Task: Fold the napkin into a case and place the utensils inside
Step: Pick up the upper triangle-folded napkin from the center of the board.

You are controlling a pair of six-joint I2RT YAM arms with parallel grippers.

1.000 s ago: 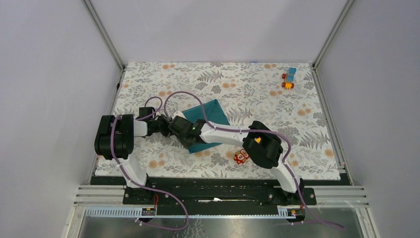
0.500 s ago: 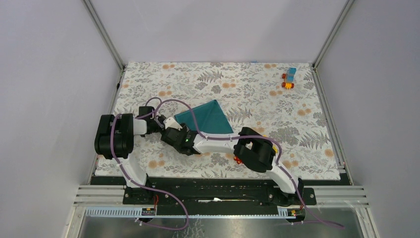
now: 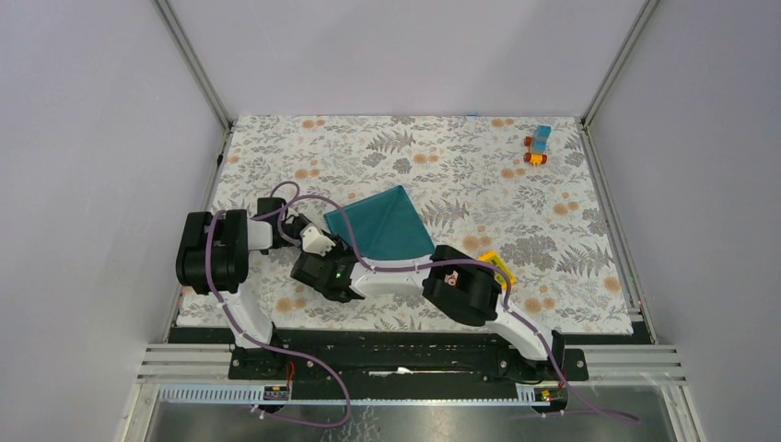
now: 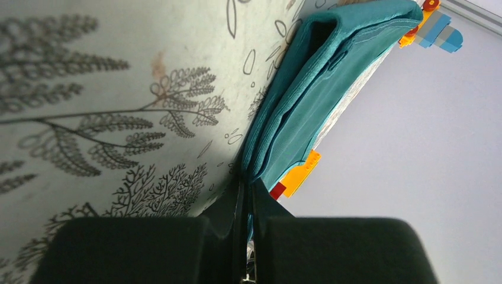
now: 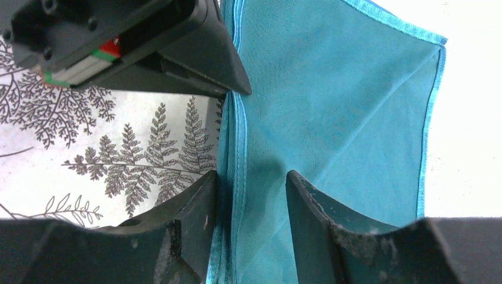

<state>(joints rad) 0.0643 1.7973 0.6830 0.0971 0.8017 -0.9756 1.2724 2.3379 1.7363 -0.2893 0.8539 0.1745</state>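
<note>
**Risks**
1. The right gripper sits at the napkin's 7 o'clock edge, released, its 2 fingers straddling the stitched hem without pinching it. If it closes here it will likely catch only some of the layers, and the fold would then skew.
2. The left gripper is clenched on the napkin's 9 o'clock edge, where the wrist view shows several layers stacked. If this edge is let go before the right side has hold, the layers will probably spring apart.
3. Both wrists crowd the same edge. Any sideways move by either risks housing contact.
4. A purple cable loops close over that edge and could snag the fabric.
5. The right elbow hangs just beside the yellow block, at the napkin's 4 o'clock. A swing could knock the block.

**Task items**
The napkin lies part-folded, a broad wedge near table centre and not yet a narrow case. No utensils show in any view.

**Edges and room**
- 6 o'clock: the table's near edge lies close behind the right wrist, so there is little room to retreat.
- 9 o'clock: the left arm's bulk and the side wall close that side.
- 12 and 2 o'clock: bare patterned surface, the best room for pulling a fold.
- A small toy car stands well apart in the far 2 o'clock corner.
</note>
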